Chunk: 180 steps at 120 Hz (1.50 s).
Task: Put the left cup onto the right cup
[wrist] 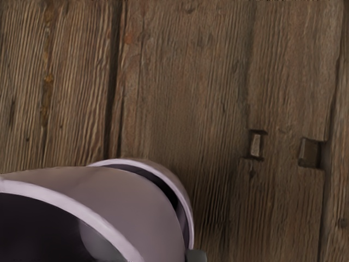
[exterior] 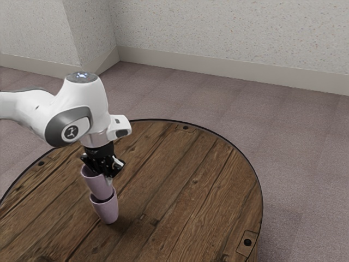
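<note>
Two mauve cups stand stacked on the round wooden table point(exterior: 185, 180). The lower cup point(exterior: 107, 209) rests upright on the planks. The upper cup point(exterior: 94, 184) sits in its mouth, leaning toward the exterior view's left. My gripper point(exterior: 103, 167) is at the upper cup's rim, shut on it. In the wrist view the upper cup point(wrist: 103, 202) looms just under my hand, and the lower cup's pale rim point(wrist: 170, 183) curves around it.
The table's dark edge point(exterior: 252, 174) curves round on the exterior view's right, with carpeted floor point(exterior: 294, 136) beyond. Two small square notches point(wrist: 310, 153) are cut into the planks beside the cups. Bare planks stretch from the cups toward the exterior view's right.
</note>
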Tool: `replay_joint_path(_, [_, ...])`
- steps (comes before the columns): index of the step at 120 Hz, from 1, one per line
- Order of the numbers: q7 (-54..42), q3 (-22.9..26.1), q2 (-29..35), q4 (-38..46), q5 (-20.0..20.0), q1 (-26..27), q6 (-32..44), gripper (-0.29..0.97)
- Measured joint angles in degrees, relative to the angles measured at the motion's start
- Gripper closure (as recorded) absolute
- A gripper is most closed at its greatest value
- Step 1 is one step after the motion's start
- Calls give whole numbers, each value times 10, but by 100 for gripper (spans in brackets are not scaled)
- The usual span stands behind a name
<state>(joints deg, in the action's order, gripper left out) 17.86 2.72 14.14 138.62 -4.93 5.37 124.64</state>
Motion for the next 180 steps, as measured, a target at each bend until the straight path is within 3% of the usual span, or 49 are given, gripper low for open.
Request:
replay_joint_path(60, [15, -3, -7, 21, 1, 0, 8, 77])
replay_joint_path(88, [17, -3, -8, 22, 6, 0, 10, 33])
replay_joint_path(106, [18, -3, -6, 20, 7, 0, 9, 16])
replay_joint_path(146, [15, -3, 24, 12, 7, 0, -10, 3])
replay_joint_path(180, [5, 0, 20, -61, 21, 0, -59, 1])
